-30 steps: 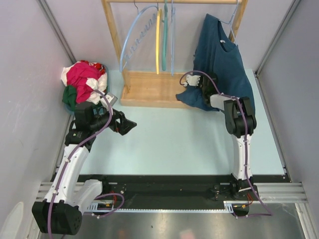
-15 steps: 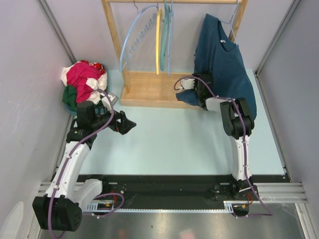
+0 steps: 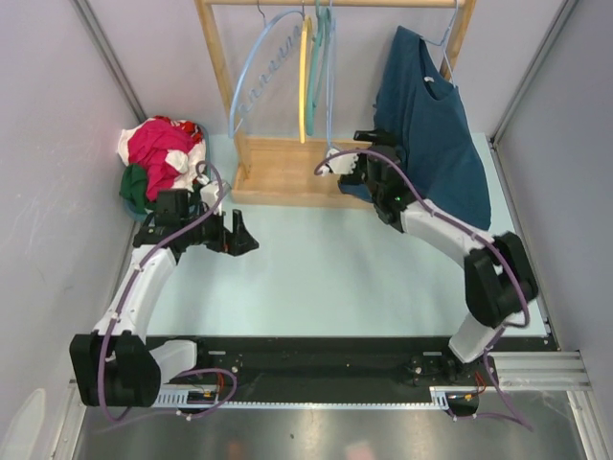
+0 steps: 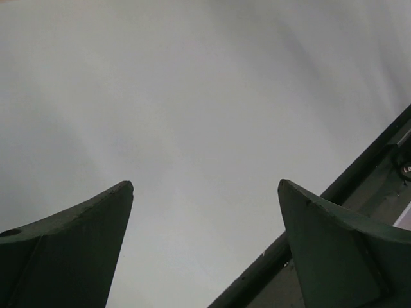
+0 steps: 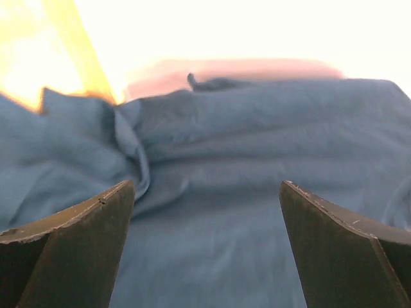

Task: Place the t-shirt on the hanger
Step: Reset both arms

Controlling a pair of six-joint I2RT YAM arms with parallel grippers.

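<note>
The dark teal-blue t-shirt hangs at the right end of the wooden rail on the thin wire hanger, whose hook shows above the collar. My right gripper is at the shirt's lower left edge. In the right wrist view it is open, with creased blue fabric close behind its fingers and nothing pinched between them. My left gripper hovers open over the pale table, far left of the shirt. The left wrist view shows it with only bare table between the fingers.
A wooden rack stands at the back on its base board. A ridged light-blue hanger, a yellow hanger and a teal one hang from it. A pile of pink-red, white and green clothes lies at left. Grey walls close both sides.
My right gripper went from shut on the shirt's lower edge to open and let the fabric go. Its wrist moved left while the elbow swung out right. The left arm shifted slightly.
</note>
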